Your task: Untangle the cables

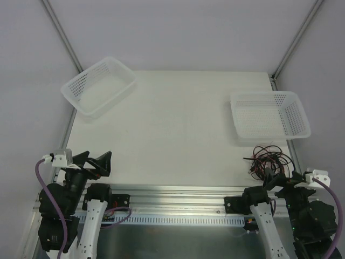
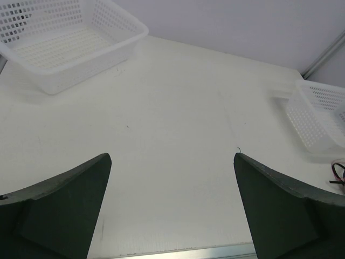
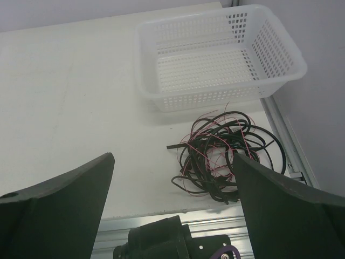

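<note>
The cables (image 1: 267,158) lie in one tangled heap of thin black and red wires on the white table, near its front right edge, just in front of the right basket. In the right wrist view the cables (image 3: 223,156) sit ahead and to the right of my open, empty right gripper (image 3: 172,162). My right gripper (image 1: 280,181) is raised near the table's near edge, just short of the heap. My left gripper (image 1: 94,162) is open and empty at the front left, far from the cables; it also shows in the left wrist view (image 2: 171,162).
A white perforated basket (image 1: 98,85) stands at the back left, tilted. A second white basket (image 1: 269,114) stands at the right, just behind the cables. An aluminium rail (image 1: 178,197) runs along the table's near edge. Frame posts rise at both back corners.
</note>
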`<state>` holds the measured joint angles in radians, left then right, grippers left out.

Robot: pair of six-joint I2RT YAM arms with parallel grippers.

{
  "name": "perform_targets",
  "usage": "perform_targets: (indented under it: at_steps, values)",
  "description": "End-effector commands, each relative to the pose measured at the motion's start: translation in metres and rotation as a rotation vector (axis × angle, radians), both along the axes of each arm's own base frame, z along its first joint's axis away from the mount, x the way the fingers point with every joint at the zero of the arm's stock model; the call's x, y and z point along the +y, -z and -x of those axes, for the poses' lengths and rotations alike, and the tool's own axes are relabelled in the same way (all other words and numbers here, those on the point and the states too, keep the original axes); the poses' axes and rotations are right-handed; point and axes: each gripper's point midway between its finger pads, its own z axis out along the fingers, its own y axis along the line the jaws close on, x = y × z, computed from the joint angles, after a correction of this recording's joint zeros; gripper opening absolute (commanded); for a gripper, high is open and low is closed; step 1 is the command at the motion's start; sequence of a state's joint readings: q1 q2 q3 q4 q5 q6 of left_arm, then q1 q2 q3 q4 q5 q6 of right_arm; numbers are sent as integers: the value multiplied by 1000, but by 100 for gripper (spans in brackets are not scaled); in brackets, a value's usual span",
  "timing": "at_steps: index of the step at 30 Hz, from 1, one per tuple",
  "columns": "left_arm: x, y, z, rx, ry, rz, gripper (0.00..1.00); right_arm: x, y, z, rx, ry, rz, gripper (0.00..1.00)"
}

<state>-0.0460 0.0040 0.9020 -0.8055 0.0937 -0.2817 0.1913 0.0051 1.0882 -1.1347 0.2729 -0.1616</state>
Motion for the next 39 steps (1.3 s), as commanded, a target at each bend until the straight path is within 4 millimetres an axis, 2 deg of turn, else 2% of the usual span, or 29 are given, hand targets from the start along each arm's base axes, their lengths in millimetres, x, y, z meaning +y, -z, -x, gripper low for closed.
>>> perform_targets:
  at_steps: [1, 6, 9, 12, 15, 17, 23, 26, 29, 33, 35, 36, 39]
  values:
    - [4, -18, 26, -174, -21, 35, 99, -8, -6, 31, -194, 17, -41, 97]
    - [3, -17, 24, -159, -17, 40, 99, 7, -13, 28, -178, -71, -37, 97]
    - [4, -17, 20, -141, -26, 43, 99, 15, -11, 19, -100, -100, -36, 97]
    - [0, -10, 9, -77, -17, 90, 99, 11, -5, 6, 16, -39, -75, 97]
    - [-10, 5, -6, 24, 19, 149, 99, 13, 4, -7, 128, 17, -154, 97]
    - [-16, 22, -20, 127, 28, 186, 99, 14, 14, -12, 199, 68, -219, 97]
    - [-33, 59, -44, 353, 87, 234, 99, 22, 54, -41, 425, 160, -282, 97]
    - [-35, 70, -53, 422, 105, 204, 99, 16, 73, -54, 479, 274, -314, 97]
    - [-33, 72, -60, 427, 101, 171, 99, 8, 89, -66, 504, 398, -345, 97]
    - [-39, 72, -72, 363, 150, 152, 99, -9, 99, -81, 504, 564, -335, 97]
    - [-45, 79, -78, 344, 181, 162, 99, -16, 105, -87, 512, 660, -342, 97]
    - [-46, 91, -80, 360, 190, 168, 99, -25, 108, -88, 504, 726, -325, 97]
    - [-49, 108, -83, 372, 203, 172, 99, -34, 120, -93, 530, 850, -344, 97]
